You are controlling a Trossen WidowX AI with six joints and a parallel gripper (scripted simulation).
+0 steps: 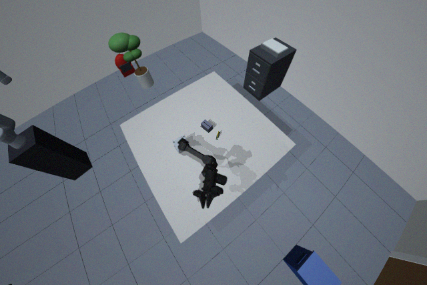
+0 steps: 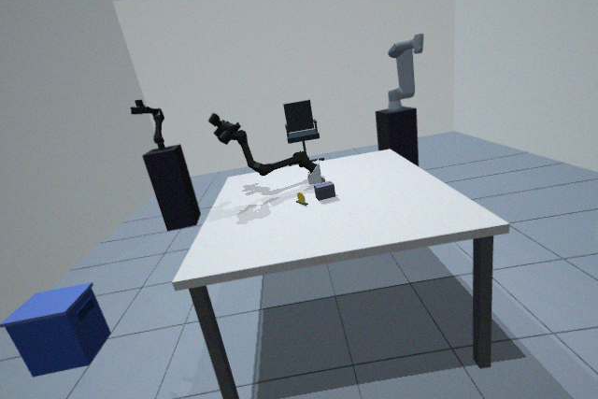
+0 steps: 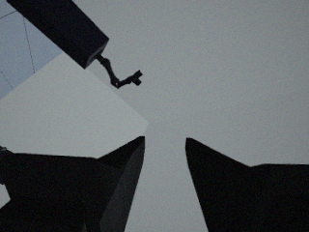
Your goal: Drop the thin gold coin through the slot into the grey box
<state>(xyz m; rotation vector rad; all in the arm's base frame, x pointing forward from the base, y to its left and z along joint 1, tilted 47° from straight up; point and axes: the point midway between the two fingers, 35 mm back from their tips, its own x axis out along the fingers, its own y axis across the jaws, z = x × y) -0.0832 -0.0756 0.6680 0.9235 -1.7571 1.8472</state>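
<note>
Reaching not yet begun — the black arm's claw point(image 2: 216, 120), partly closed on nothing, hangs high beyond the white table's point(image 2: 386, 211) left edge; the thin gold coin point(image 2: 301, 197) stands mid-table in its dark-green holder point(image 2: 303, 203) beside the grey slotted box point(image 2: 324, 190) — next, swing down over it.

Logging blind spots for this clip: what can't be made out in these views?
- Narrow slot in the closed grey box: too small in the top and exterior views.
- Shallow dark-green holder under the thin gold coin: barely resolved.
- Both are outside the wrist view, where the gripper points at a wall.
</note>
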